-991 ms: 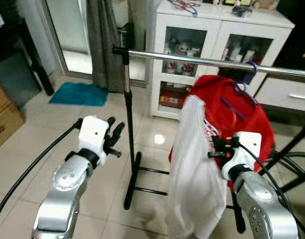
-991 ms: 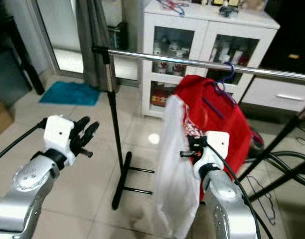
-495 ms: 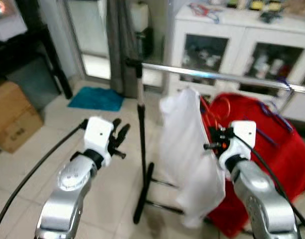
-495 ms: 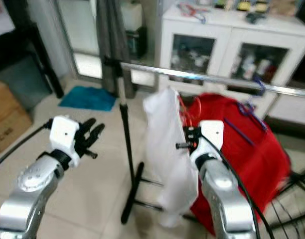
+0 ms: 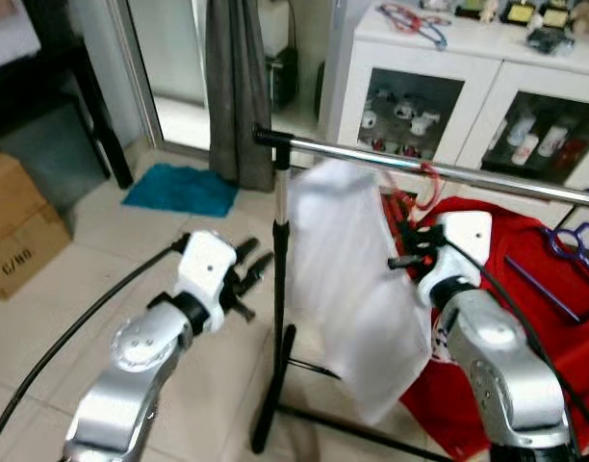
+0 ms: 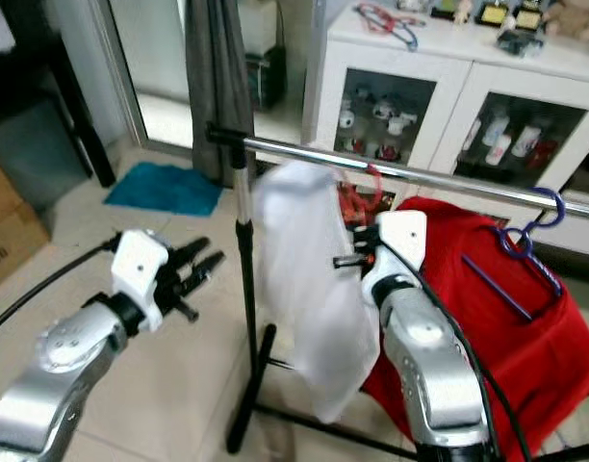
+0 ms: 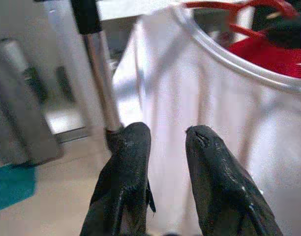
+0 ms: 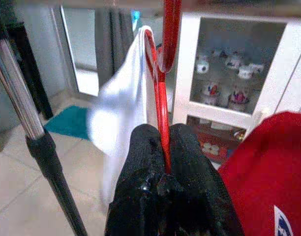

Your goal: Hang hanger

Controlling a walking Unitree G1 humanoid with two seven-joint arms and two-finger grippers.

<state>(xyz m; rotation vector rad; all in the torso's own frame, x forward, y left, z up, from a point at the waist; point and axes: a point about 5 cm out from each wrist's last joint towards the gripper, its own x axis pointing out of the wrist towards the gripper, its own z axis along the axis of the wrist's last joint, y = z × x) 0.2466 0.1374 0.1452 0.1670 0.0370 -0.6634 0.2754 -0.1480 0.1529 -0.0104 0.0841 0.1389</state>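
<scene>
A white shirt [image 6: 294, 279] hangs from a red wire hanger [image 8: 163, 113]. My right gripper [image 6: 350, 248] is shut on the hanger's neck, just under its hook [image 6: 372, 179]. The hook is up at the chrome rail [image 6: 420, 173], near the rail's left end; I cannot tell whether it rests over the rail. My left gripper [image 6: 206, 262] is open and holds nothing, left of the rack's post [image 6: 246, 289]. In the left wrist view it points at the shirt [image 7: 199, 98].
A red garment [image 6: 511, 318] on a purple hanger [image 6: 535, 226] hangs further right on the rail. Behind stands a white glass-door cabinet [image 6: 448, 106]. A grey curtain [image 6: 217, 77], a teal mat [image 6: 165, 188] and a cardboard box [image 5: 20, 231] lie to the left.
My right gripper has lifted the hanger and white shirt up and left to the rail, and the shirt swings. The camera has shifted. The left gripper stays open.
</scene>
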